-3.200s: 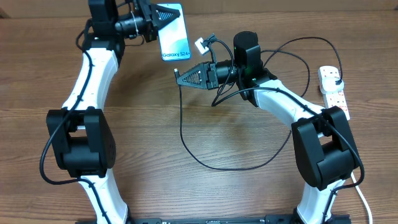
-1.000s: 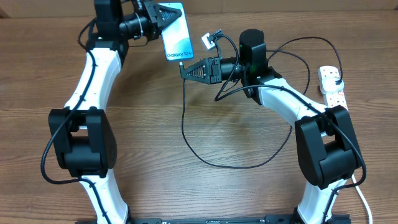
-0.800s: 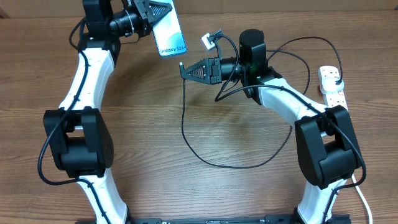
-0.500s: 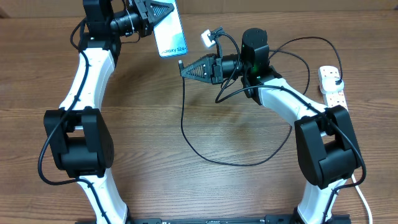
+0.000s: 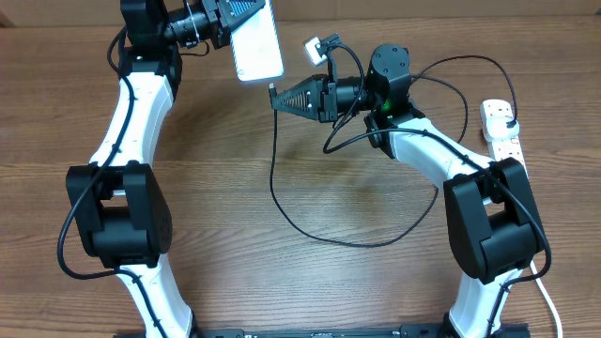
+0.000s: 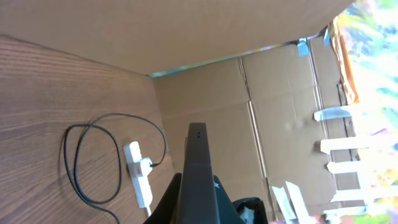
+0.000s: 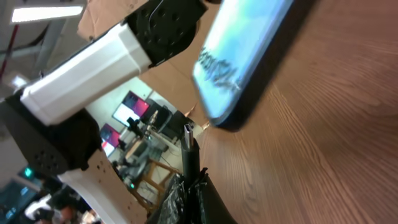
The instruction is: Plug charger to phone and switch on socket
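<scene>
Overhead, the left fingers are clamped on one end of a slim rectangular smartphone with a pale blue-teal screen, at the far side of the brown wooden counter. The right fingers pinch the thin black charger cable just behind its small connector tip (probably stiff there, floppy elsewhere), which is near the phone but not touching it. The phone is likely light, rigid and slick: hold its edges. A white oblong power strip lies far right.

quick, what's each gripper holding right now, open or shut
left gripper: shut on the phone
right gripper: shut on the charger, near its connector tip
</scene>
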`<state>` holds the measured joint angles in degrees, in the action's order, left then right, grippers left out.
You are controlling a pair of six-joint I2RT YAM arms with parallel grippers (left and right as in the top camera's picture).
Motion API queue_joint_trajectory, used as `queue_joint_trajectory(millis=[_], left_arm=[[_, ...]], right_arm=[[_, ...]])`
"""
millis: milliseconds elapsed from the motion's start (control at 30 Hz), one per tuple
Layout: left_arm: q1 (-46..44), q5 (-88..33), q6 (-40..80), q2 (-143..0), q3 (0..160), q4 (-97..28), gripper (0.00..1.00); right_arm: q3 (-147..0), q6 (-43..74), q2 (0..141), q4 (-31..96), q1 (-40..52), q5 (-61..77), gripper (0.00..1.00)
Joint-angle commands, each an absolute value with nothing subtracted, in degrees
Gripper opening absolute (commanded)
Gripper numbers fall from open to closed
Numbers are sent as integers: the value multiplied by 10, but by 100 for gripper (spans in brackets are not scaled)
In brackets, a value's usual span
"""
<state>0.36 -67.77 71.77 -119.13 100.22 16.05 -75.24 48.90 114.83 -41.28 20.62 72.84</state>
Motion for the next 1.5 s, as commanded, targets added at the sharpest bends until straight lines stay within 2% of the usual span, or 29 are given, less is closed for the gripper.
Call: queue_joint_trajectory(millis=[0,167,1467], left_arm=[[0,-691,740,-1170,1017,166,5],[0,-690,739,-1170,1017,170,4],[-10,-684,692,-1170,1017,163,4]], right_arm=[[-762,545,1152,-419,206,707,4],[-762,588,1152,-451,207,709,4],[-762,586,1152,-429,221,708,4]])
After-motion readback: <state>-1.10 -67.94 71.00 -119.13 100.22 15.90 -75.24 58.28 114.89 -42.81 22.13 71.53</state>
